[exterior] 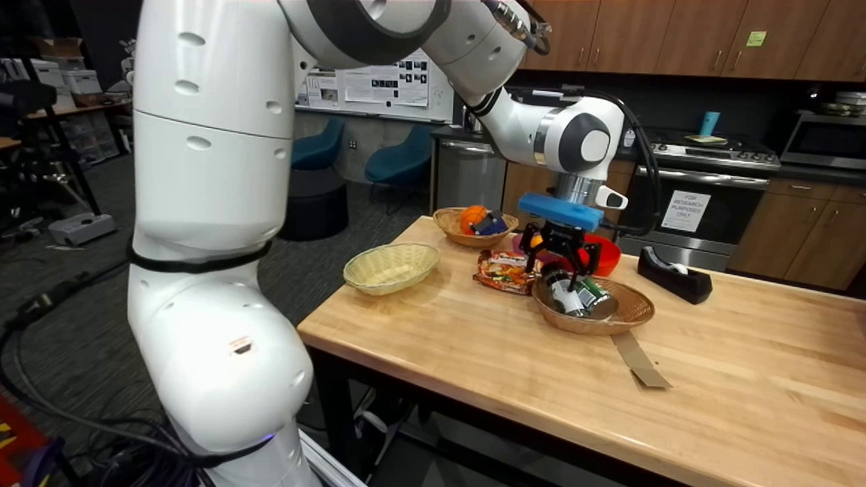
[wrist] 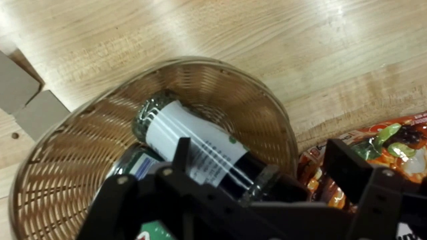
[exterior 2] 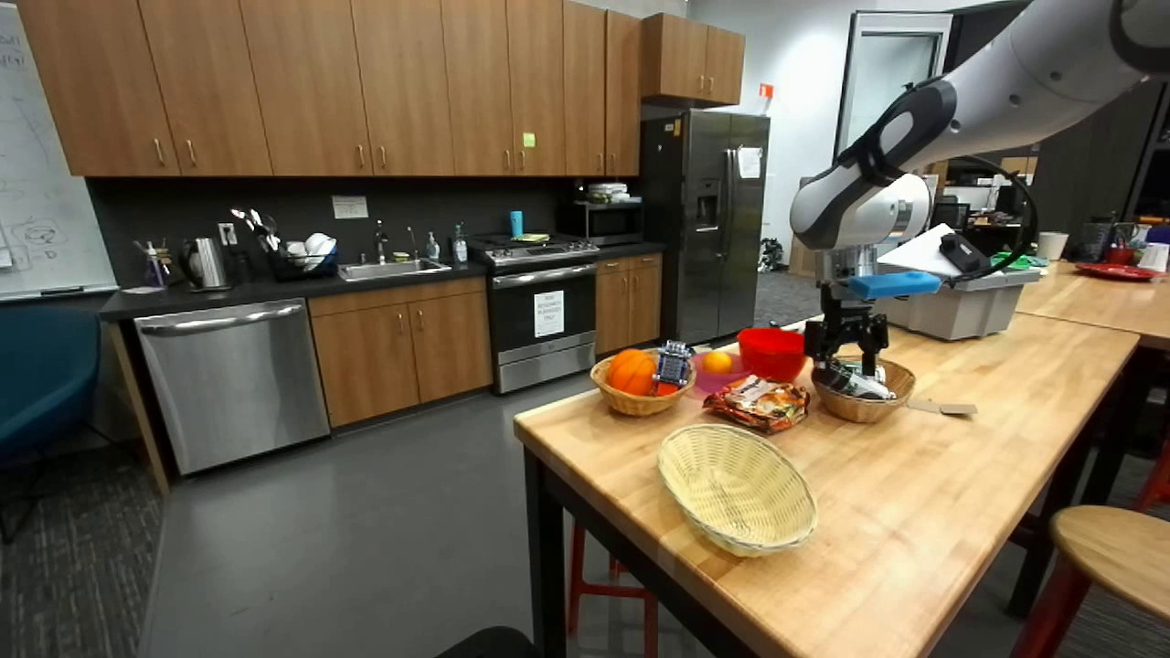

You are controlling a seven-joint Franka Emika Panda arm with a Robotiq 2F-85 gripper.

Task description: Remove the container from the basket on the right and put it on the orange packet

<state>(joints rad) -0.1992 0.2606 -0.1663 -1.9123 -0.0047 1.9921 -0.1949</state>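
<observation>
The container, a jar with a whitish label and dark cap, lies on its side in the brown woven basket. It shows in both exterior views point(exterior: 567, 298) point(exterior 2: 864, 384) and in the wrist view point(wrist: 203, 143). The basket point(exterior: 639, 312) point(exterior 2: 864, 411) point(wrist: 257, 106) also holds a green-labelled jar point(exterior: 593, 292) beside it. The orange packet point(exterior: 506, 272) point(exterior 2: 757, 402) point(wrist: 412, 160) lies flat on the table beside the basket. My gripper point(exterior: 558, 265) point(exterior 2: 843, 361) point(wrist: 263, 150) is open above the basket. One finger overlaps the container's label, the other the packet's edge; contact cannot be told.
A red bowl point(exterior: 607, 256) point(exterior 2: 772, 353) stands behind the basket. A basket with an orange pumpkin point(exterior: 467, 239) and a pale yellow basket point(exterior: 392, 268) stand near the table's end. A tape dispenser point(exterior: 673, 276), a cardboard strip point(exterior: 639, 362) and a grey bin point(exterior 2: 955, 309) are nearby.
</observation>
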